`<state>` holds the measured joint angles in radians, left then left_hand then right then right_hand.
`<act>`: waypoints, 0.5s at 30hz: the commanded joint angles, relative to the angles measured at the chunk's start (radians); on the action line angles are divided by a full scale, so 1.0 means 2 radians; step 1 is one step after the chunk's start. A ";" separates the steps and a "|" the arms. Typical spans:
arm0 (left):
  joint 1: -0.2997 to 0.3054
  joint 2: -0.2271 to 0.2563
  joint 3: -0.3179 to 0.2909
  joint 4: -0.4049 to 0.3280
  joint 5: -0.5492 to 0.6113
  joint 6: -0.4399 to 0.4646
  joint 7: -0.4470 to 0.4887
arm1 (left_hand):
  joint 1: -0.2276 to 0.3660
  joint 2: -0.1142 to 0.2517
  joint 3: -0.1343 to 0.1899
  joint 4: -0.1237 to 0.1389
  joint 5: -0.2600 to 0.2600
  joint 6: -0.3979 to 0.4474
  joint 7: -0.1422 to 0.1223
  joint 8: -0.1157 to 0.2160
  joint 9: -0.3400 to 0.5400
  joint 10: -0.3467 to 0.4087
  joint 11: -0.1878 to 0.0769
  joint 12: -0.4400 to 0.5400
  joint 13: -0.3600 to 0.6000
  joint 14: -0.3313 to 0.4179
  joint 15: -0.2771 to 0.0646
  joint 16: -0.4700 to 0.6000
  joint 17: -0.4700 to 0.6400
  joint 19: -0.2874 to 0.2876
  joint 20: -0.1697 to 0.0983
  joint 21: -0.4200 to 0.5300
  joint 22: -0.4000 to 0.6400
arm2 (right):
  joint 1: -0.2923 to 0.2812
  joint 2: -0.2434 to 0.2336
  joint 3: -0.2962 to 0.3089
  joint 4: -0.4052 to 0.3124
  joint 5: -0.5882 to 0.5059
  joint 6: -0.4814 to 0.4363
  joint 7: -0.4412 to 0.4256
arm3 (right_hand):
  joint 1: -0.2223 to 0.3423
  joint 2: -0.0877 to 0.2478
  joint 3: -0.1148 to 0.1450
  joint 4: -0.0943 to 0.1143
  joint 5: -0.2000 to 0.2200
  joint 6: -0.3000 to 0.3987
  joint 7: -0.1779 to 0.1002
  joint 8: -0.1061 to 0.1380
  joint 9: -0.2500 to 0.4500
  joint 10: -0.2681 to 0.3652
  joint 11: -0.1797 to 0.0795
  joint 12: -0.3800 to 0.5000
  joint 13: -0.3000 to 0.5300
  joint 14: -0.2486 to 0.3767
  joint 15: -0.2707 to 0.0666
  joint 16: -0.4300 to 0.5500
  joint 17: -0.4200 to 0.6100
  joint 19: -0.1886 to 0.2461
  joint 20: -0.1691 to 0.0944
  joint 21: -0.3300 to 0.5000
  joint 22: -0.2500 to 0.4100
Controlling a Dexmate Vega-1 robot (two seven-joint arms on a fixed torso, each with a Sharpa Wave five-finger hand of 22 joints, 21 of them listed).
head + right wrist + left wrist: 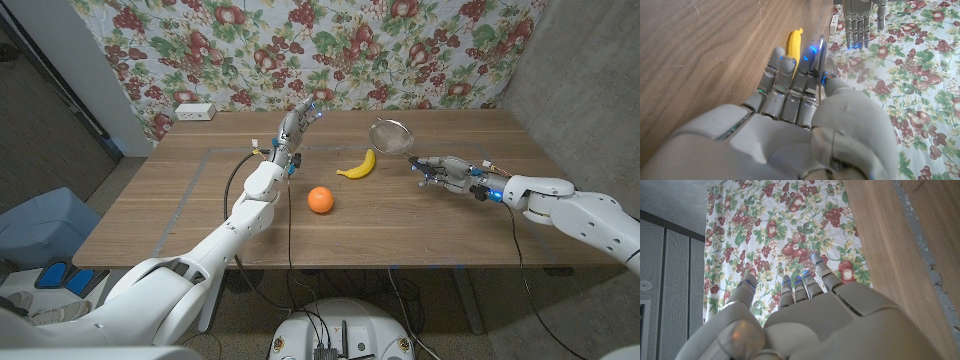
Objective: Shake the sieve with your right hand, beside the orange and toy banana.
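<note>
Holding the sieve (392, 135) by its handle, our right robot hand (443, 172) keeps the mesh bowl lifted over the far part of the wooden bench (180, 210), just beside the toy banana (358, 166). The orange (320, 200) sits nearer us, close to the banana but apart from it. Our left robot hand (292, 128) is raised over the bench, fingers apart, gripping nothing.
</note>
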<state>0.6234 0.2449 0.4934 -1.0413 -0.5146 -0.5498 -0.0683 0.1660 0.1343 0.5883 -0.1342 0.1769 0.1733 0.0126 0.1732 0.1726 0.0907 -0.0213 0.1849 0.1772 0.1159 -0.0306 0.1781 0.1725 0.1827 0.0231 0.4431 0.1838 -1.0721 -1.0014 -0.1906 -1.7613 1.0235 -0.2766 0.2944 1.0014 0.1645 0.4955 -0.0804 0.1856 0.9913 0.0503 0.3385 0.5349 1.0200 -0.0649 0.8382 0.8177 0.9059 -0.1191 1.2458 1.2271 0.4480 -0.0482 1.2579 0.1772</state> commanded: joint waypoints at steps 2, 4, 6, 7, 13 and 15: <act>-0.001 0.000 0.000 0.002 -0.002 0.003 -0.002 | -0.005 0.003 0.004 0.000 0.000 0.002 0.003 0.003 0.000 -0.001 0.002 0.003 0.001 -0.001 0.003 0.003 0.001 0.003 0.000 -0.003 0.001 | 0.012 -0.013 -0.010 -0.006 -0.003 -0.017 -0.006 | 0.003 0.005 0.021 -0.017 0.002 0.005 0.008 0.001 0.001 0.014 -0.016 -0.001 0.001 0.004 -0.047 -0.001 0.000 0.001 -0.029 0.003 0.000; -0.002 0.000 0.000 0.003 -0.003 0.003 -0.003 | -0.005 0.003 0.004 0.000 0.000 0.002 0.003 0.003 0.000 -0.001 0.002 0.003 0.001 -0.001 0.002 0.003 0.001 0.003 0.000 -0.003 0.001 | 0.011 -0.012 -0.009 -0.005 -0.002 -0.015 -0.005 | 0.002 0.005 0.021 -0.017 0.002 0.004 0.008 0.001 0.002 0.014 -0.016 -0.001 0.001 0.004 -0.047 -0.001 0.000 0.000 -0.029 0.003 0.000; -0.003 -0.001 0.000 0.004 -0.002 0.002 -0.003 | -0.005 0.003 0.004 0.000 0.000 0.003 0.004 0.003 0.000 0.000 0.002 0.003 0.001 -0.001 0.003 0.003 0.001 0.003 0.001 -0.004 0.001 | 0.011 -0.012 -0.009 -0.005 -0.003 -0.013 -0.005 | 0.002 0.005 0.021 -0.017 0.002 0.005 0.008 0.001 0.002 0.014 -0.016 -0.001 0.001 0.004 -0.047 -0.001 0.000 0.001 -0.029 0.004 0.000; -0.003 -0.001 0.000 0.004 -0.003 0.003 -0.003 | -0.006 0.003 0.004 0.000 0.000 0.003 0.004 0.003 0.000 0.000 0.002 0.003 0.001 -0.001 0.002 0.003 0.001 0.003 0.001 -0.004 0.001 | 0.011 -0.012 -0.009 -0.005 -0.003 -0.013 -0.005 | 0.002 0.005 0.021 -0.017 0.002 0.005 0.008 0.000 0.001 0.014 -0.016 -0.001 0.001 0.004 -0.047 -0.001 0.000 0.001 -0.029 0.004 0.000; -0.004 -0.002 -0.001 0.008 -0.004 0.002 -0.004 | -0.006 0.003 0.005 0.000 0.000 0.003 0.004 0.003 0.000 0.000 0.002 0.003 0.001 0.000 0.002 0.003 0.001 0.004 0.001 -0.004 0.001 | 0.013 -0.009 -0.010 -0.003 -0.005 -0.005 -0.001 | 0.002 0.005 0.021 -0.016 0.002 0.004 0.007 0.000 0.001 0.014 -0.016 -0.001 0.002 0.004 -0.047 -0.001 0.000 0.000 -0.029 0.004 0.000; -0.005 -0.002 -0.001 0.010 -0.004 0.001 -0.005 | -0.006 0.003 0.005 0.000 0.000 0.003 0.004 0.004 0.000 0.000 0.002 0.003 0.001 -0.001 0.003 0.003 0.001 0.004 0.001 -0.004 0.001 | 0.012 -0.007 -0.010 0.000 -0.006 0.002 0.003 | 0.002 0.005 0.021 -0.016 0.002 0.004 0.007 0.000 0.002 0.014 -0.016 -0.001 0.002 0.004 -0.047 -0.001 0.000 0.000 -0.029 0.004 0.000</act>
<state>0.6197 0.2436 0.4933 -1.0347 -0.5188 -0.5458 -0.0734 0.1619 0.1380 0.5882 -0.1341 0.1769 0.1760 0.0153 0.1732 0.1726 0.0907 -0.0213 0.1849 0.1773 0.1160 -0.0305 0.1781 0.1725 0.1826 0.0231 0.4349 0.1838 -1.0521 -1.0209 -0.2075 -1.7692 1.0174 -0.2997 0.2871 1.0015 0.1646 0.4955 -0.0804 0.1817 0.9913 0.0503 0.3359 0.5355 1.0202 -0.0646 0.8383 0.8176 0.9059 -0.1191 1.2458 1.2271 0.4480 -0.0482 1.2579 0.1772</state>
